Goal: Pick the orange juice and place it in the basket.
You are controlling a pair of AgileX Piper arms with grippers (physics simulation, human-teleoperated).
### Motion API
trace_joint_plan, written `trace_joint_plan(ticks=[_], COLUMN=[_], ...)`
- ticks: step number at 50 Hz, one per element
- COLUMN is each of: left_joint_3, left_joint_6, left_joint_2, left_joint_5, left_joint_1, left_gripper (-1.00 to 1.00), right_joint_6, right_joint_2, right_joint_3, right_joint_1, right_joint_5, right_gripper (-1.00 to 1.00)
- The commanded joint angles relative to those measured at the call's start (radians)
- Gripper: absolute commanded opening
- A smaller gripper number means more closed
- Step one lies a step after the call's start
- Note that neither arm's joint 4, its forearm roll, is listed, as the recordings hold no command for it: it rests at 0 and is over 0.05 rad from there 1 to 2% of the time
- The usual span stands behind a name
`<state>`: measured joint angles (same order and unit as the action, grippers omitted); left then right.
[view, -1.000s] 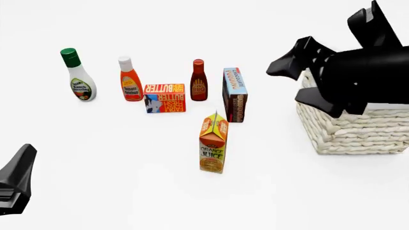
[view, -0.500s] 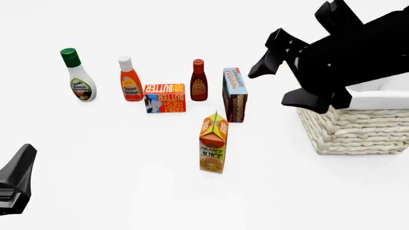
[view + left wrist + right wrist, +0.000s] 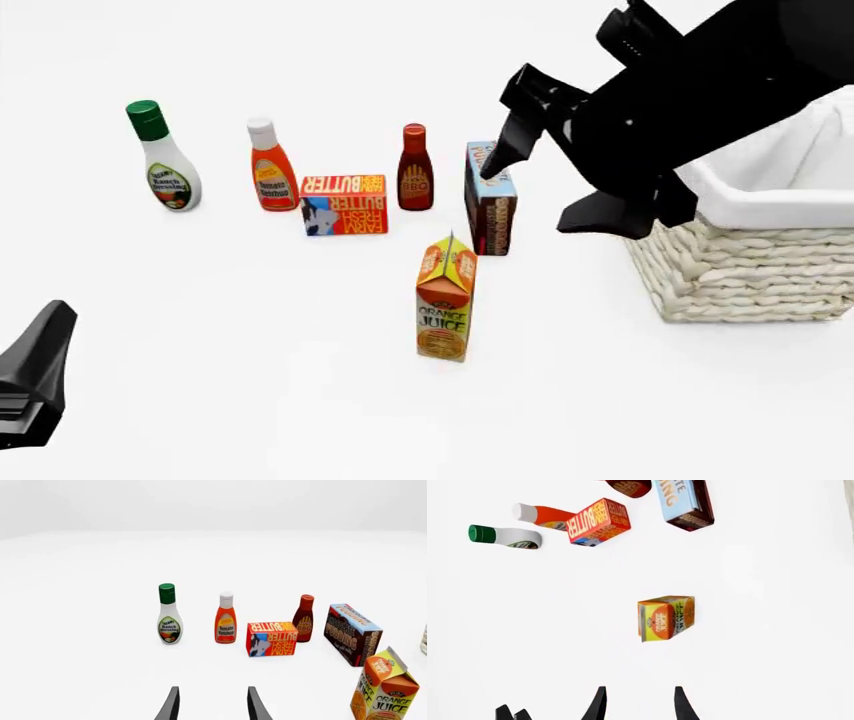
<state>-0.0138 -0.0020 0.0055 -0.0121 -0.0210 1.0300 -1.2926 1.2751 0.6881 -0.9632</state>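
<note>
The right gripper (image 3: 637, 705) has its two black fingers parted with nothing between them, held in the air above the table with the tall orange-and-yellow gable-topped orange juice carton (image 3: 666, 617) ahead of them. The left gripper (image 3: 212, 705) is likewise spread and empty, low at the table's near left. In the front view the orange juice carton (image 3: 445, 298) stands upright on the white table (image 3: 240, 380), well apart from the large cream wicker basket with white cloth lining (image 3: 747, 265) at its right.
</note>
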Motion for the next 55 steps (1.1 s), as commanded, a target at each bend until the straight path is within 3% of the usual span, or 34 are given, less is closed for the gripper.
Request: trace_joint_plan(ticks=[1, 26, 32, 36, 37, 43, 55], left_joint_3=[0.001, 0.001, 0.001, 0.001, 0.001, 0.001, 0.001], left_joint_6=[0.0, 0.0, 0.0, 0.0, 0.0, 0.0, 0.0], left_joint_2=[0.001, 0.001, 0.001, 0.001, 0.001, 0.001, 0.001], left_joint_5=[0.002, 0.002, 0.002, 0.002, 0.002, 0.002, 0.002], left_joint_1=[0.008, 0.008, 0.008, 0.008, 0.008, 0.008, 0.008], left_gripper=[1.0, 1.0, 1.0, 1.0, 1.0, 1.0, 1.0], right_joint_6=[0.032, 0.046, 0.017, 0.032, 0.069, 0.028, 0.005], right_joint_2=[-0.057, -0.197, -0.248, -0.247, -0.228, -0.287, -0.376], right_joint_3=[0.046, 0.176, 0.214, 0.206, 0.177, 0.235, 0.349], right_joint_1=[0.044, 0.075, 0.054, 0.071, 0.102, 0.073, 0.081], right_joint_5=[-0.052, -0.144, -0.183, -0.175, -0.158, -0.2, -0.246], right_gripper=[1.0, 1.0, 1.0, 1.0, 1.0, 1.0, 1.0])
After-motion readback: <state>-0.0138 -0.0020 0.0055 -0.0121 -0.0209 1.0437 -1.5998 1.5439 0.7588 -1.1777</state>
